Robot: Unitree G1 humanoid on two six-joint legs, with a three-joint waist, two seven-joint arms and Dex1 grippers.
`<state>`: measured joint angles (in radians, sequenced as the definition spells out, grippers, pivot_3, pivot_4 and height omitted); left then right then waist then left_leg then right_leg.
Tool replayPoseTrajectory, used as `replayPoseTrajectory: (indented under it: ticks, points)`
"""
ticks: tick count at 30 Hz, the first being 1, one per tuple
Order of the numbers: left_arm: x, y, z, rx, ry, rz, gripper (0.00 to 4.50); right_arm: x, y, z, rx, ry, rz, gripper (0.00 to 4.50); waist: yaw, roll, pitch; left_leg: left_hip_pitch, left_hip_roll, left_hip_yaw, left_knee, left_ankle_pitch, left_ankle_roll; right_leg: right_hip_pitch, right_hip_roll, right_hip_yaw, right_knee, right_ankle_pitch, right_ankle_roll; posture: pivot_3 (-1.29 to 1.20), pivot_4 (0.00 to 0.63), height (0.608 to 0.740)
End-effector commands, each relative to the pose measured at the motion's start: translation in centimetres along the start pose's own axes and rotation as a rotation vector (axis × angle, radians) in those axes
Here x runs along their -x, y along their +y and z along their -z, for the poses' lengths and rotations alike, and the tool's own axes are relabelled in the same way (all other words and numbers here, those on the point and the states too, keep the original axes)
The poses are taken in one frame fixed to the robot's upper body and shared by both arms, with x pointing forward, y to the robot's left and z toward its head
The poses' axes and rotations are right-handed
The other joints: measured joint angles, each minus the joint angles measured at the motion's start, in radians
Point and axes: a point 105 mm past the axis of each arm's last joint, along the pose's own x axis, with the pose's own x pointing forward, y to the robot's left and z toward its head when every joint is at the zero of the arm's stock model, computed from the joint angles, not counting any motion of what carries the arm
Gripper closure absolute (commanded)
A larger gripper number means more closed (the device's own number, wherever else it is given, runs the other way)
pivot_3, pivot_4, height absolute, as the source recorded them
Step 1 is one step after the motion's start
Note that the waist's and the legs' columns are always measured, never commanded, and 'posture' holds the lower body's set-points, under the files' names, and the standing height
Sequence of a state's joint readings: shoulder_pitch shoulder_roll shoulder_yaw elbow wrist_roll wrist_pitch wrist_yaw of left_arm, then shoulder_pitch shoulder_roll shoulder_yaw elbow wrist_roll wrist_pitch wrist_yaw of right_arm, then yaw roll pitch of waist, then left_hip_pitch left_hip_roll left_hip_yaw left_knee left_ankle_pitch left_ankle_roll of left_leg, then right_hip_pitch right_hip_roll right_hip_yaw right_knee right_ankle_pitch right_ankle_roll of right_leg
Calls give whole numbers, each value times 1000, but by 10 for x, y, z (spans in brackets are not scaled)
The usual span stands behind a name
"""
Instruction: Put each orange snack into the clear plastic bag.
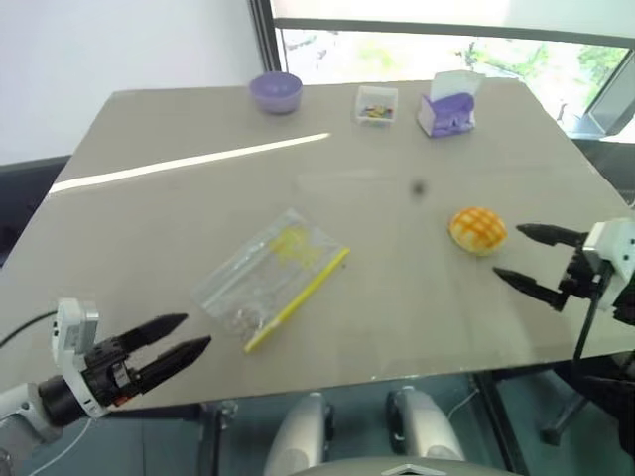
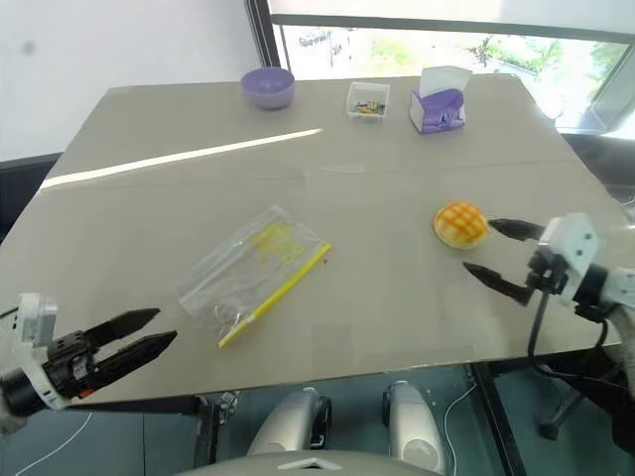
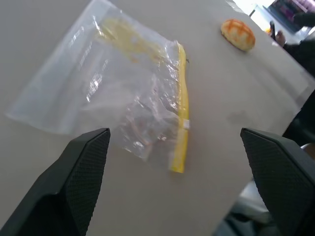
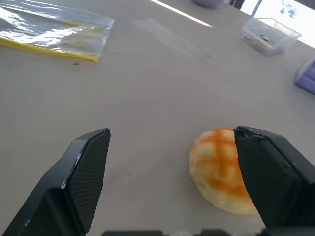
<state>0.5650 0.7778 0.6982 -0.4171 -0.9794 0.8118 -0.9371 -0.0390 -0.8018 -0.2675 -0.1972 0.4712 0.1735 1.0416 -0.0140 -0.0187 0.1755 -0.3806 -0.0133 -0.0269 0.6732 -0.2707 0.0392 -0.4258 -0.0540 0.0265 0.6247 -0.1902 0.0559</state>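
Nothing is packed yet. On the surface (image 1: 149, 228) the clear plastic bag (image 1: 270, 277) lies flat and empty; the orange snack (image 1: 477, 230) sits well apart. The right pincer (image 1: 529, 260) gapes beside the snack, and the left pincer (image 1: 179, 337) gapes empty near the bag.

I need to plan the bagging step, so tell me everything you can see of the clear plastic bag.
The clear plastic bag is transparent, crinkled film with a yellow seal strip along one edge and faint yellow print. It lies flat on the table, skewed, empty, touched by neither pincer, near the left pincer.
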Motion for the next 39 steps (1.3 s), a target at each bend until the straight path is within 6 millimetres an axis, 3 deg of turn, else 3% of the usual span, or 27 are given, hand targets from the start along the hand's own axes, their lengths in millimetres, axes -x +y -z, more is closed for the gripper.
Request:
replayPoseTrajectory:
  ticks: [1,7,10,19,27,39]
  points:
    - [3,-5,13,148,147,-56,1,-16,13,-22,67,-66,-84,214,0,1,0,0,0,0,0,0,0,0,0,0,0,0,0,0,150,740]
    - [-5,-2,8,404,108,-51,1,-48,44,-49,106,-195,-259,214,1,1,1,0,0,-2,0,0,0,0,0,-2,1,0,0,0,150,740]
    - [-12,0,10,481,71,-61,1,-55,50,-56,111,-227,-279,214,2,1,1,0,0,-2,0,0,0,0,-1,-1,1,0,0,0,150,740]
    - [-34,2,23,616,6,-120,1,-47,54,-56,105,-229,-273,214,10,2,0,0,-3,-2,-1,0,-1,0,-9,-1,0,3,-5,0,150,740]
    - [-49,14,23,697,-32,-214,1,-41,56,-53,101,-224,-252,214,29,13,-8,1,-4,-2,-1,0,0,1,-9,-2,1,2,-5,0,150,740]
    - [-113,24,24,858,-43,-108,1,-41,57,-51,92,-228,-234,214,34,25,-16,10,-7,-4,-1,0,0,12,-5,-4,0,0,-1,0,150,740]
